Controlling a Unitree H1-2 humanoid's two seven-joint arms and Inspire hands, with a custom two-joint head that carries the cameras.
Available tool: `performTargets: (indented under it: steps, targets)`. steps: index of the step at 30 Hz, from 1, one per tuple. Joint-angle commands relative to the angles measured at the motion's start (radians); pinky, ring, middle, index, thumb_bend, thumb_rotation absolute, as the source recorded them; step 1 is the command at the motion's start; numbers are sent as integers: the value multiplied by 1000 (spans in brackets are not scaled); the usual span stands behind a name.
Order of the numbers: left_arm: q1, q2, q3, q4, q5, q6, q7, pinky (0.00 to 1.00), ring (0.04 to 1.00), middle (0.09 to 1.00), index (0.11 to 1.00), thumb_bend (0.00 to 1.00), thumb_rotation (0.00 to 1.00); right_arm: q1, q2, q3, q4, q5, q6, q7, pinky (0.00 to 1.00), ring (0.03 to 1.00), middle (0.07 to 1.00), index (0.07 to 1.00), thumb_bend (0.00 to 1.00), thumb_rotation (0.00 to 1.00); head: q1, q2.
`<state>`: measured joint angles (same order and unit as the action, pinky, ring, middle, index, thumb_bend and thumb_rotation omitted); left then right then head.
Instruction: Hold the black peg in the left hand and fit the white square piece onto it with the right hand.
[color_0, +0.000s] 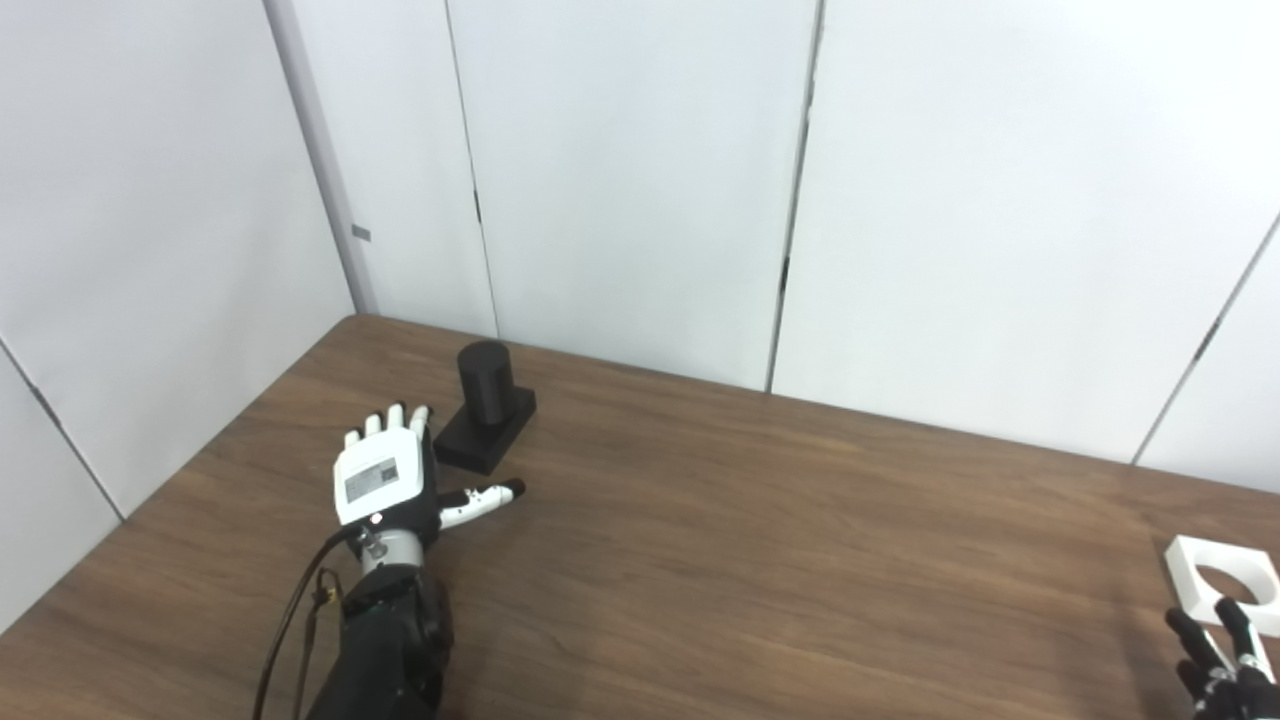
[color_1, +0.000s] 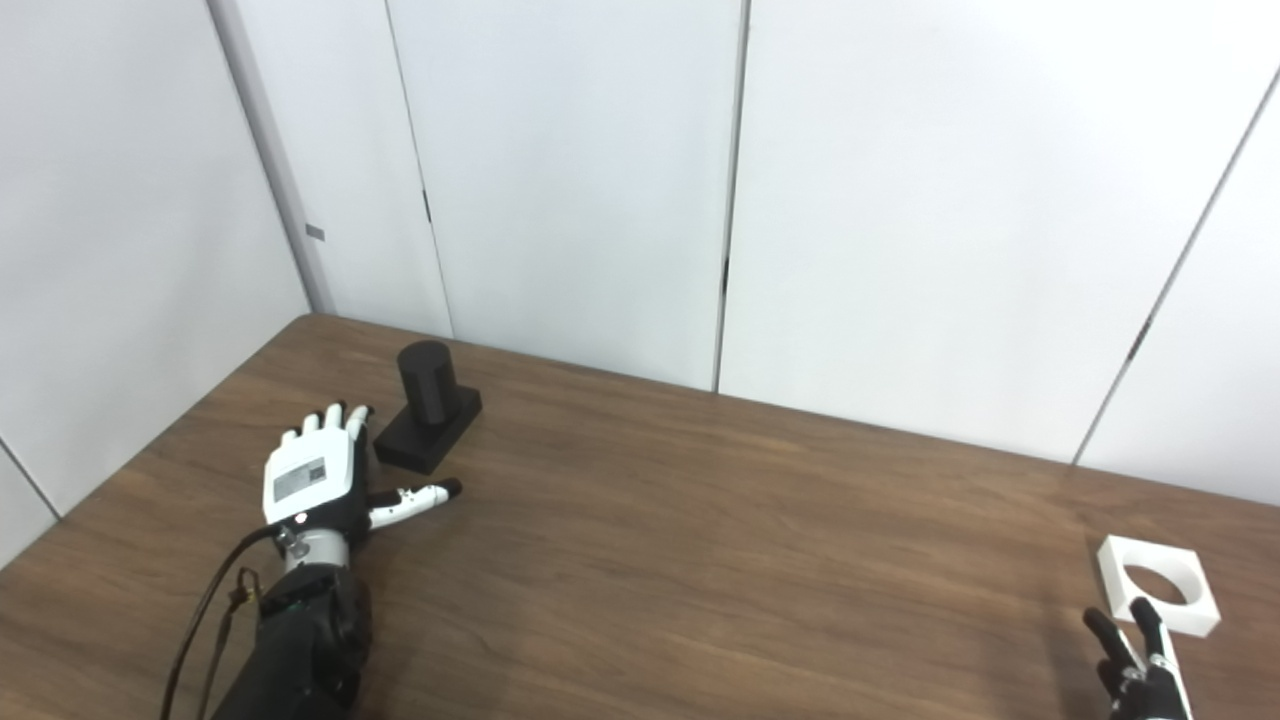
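Note:
The black peg (color_0: 488, 404), a cylinder on a square black base, stands on the brown table (color_0: 760, 540) at the far left. My left hand (color_0: 390, 480) is open, palm down, just in front and to the left of the peg's base, holding nothing. The white square piece (color_0: 1224, 582) with a round hole lies flat at the right edge of the table. My right hand (color_1: 1135, 660) is at the bottom right, fingers apart, just in front of the white piece and holding nothing; most of it is cut off by the picture's edge.
White wall panels (color_0: 640, 180) stand close behind and to the left of the table. A black cable (color_0: 290, 620) runs along my left forearm.

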<state>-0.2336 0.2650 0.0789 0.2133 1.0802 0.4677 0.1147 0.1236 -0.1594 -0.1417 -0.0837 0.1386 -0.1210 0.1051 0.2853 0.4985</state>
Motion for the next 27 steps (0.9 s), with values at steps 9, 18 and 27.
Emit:
performTargets:
  steps: [9, 18, 27]
  targets:
    - [-110, 9, 19, 99, 28, 2, 48, 1000, 1000, 996, 889, 997, 761, 65, 32, 10, 39, 5, -11, -4, 1000, 978, 917, 1000, 588, 1000, -4, 2]
    - [-159, 2, 51, 172, 13, 2, 86, 1000, 998, 982, 871, 981, 763, 66, 35, 11, 33, 9, 0, -5, 1000, 974, 912, 1000, 644, 1000, -6, 3]
    - [-192, 2, 64, 208, 16, 2, 109, 1000, 992, 969, 859, 958, 765, 69, 30, 14, 30, 0, -1, -6, 1000, 982, 921, 1000, 652, 1000, -4, 6]
